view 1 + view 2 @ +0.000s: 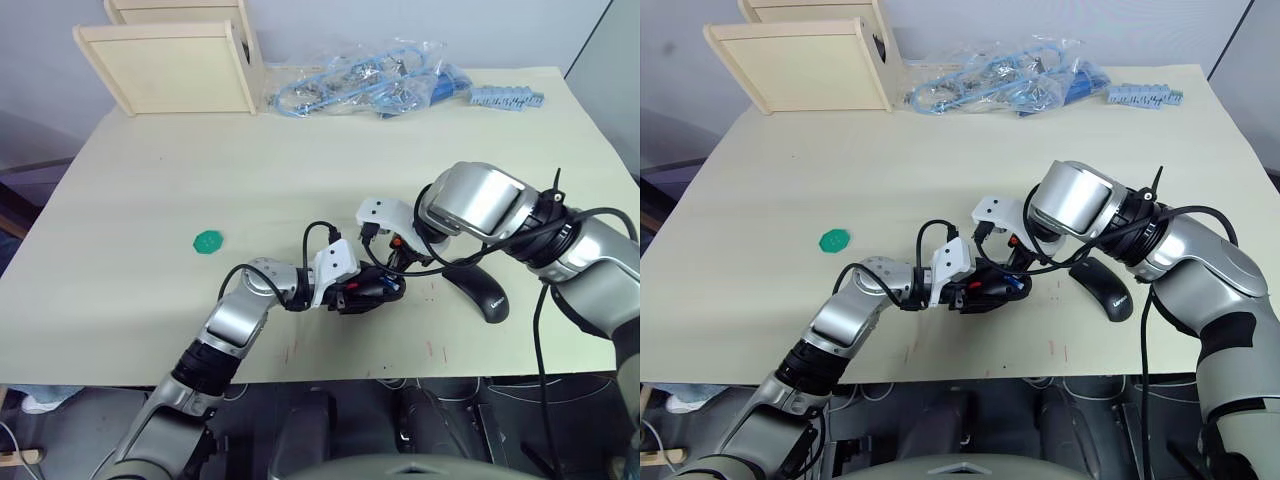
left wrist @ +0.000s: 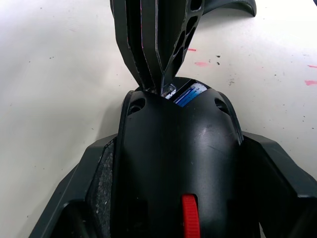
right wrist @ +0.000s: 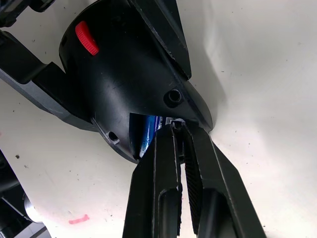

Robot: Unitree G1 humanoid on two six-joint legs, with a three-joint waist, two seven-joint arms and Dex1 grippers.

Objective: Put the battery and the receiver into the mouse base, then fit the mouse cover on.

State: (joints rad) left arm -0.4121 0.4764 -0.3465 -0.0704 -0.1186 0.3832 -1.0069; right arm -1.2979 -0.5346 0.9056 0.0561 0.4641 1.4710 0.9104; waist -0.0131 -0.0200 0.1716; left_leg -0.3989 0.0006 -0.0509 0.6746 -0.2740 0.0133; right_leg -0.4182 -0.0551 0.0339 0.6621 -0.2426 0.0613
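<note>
My left gripper [image 1: 362,292] is shut on the mouse base [image 2: 173,163], holding it just above the table near the front edge. The base is a black shell with a red part. The blue battery [image 2: 187,94] lies inside the hollow of the base. My right gripper [image 3: 179,130] reaches into the open end of the base beside the battery. Its fingers are nearly together on a small greyish piece at their tips, which looks like the receiver [image 2: 169,89]. The glossy black mouse cover [image 1: 482,290] lies on the table to the right, under my right forearm.
A green round disc [image 1: 208,241] lies on the table to the left. At the back stand wooden trays [image 1: 170,65], a plastic bag of blue parts [image 1: 370,80] and a blue-grey strip [image 1: 505,97]. The table's front edge [image 1: 330,372] is close below the grippers.
</note>
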